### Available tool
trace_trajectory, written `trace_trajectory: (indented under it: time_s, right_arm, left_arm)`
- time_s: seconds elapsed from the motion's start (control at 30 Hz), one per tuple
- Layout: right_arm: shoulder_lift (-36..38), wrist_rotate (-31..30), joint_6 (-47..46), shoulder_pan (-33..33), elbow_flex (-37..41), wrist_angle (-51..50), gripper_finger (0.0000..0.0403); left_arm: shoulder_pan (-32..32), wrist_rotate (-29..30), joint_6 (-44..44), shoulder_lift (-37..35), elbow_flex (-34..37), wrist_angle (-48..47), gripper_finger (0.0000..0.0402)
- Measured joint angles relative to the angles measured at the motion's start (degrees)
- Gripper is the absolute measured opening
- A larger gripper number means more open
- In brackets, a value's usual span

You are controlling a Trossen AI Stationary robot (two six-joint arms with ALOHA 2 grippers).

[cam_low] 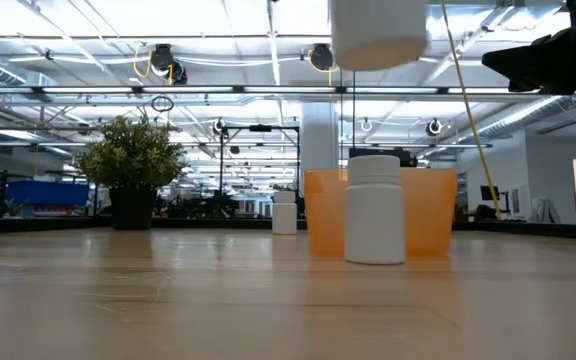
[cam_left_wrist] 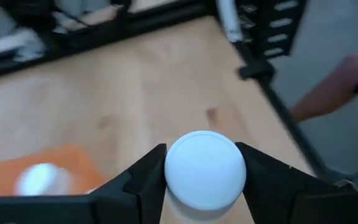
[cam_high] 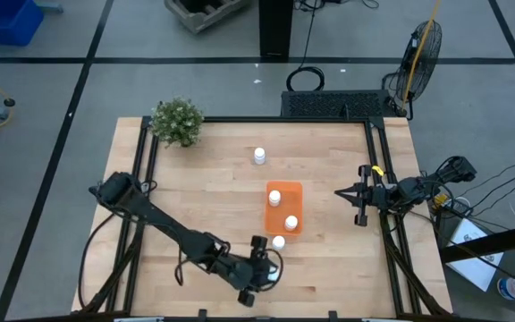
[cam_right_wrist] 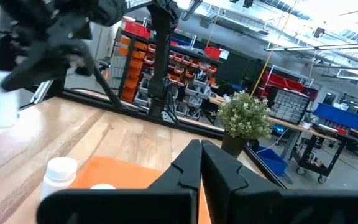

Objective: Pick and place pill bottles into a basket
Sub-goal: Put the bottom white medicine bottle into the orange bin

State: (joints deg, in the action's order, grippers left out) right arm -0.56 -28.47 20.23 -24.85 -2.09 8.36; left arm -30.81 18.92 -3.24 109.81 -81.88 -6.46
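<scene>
High view, basket [cam_high: 285, 207] w/ 2 pill bottles [cam_high: 274, 196]

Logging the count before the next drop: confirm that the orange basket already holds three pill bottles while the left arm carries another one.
Not quite. The high view shows two white bottles inside the orange basket, not three. A third bottle stands on the table just outside it. The left gripper does carry another bottle between its jaws.
</scene>
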Motion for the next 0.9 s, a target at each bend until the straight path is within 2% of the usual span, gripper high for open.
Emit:
trace_trajectory:
  time_s: [0.17, 0.47, 0.57, 0.7, 0.9]
  right_arm:
    - [0.0, 0.0, 0.0, 0.0, 0.0, 0.0, 0.0004]
    - [0.0, 0.0, 0.0, 0.0, 0.0, 0.0, 0.0004]
    - [0.0, 0.0, 0.0, 0.0, 0.0, 0.0, 0.0004]
    - [0.0, 0.0, 0.0, 0.0, 0.0, 0.0, 0.0004]
    - [0.0, 0.0, 0.0, 0.0, 0.0, 0.0, 0.0004]
  left_arm:
    - [3.3, 3.1, 0.6, -2.8, 0.0, -4.5, 0.0163]
    - [11.8, 1.6, 0.8, -3.9, 0.0, -6.4, 0.0168]
    - [14.9, -0.7, -0.3, -3.9, 0.2, -6.9, 0.0180]
    - [18.5, -4.8, -1.7, -3.9, 1.2, -6.9, 0.0164]
    - [21.3, -9.3, -4.5, -3.9, 4.6, -4.7, 0.0163]
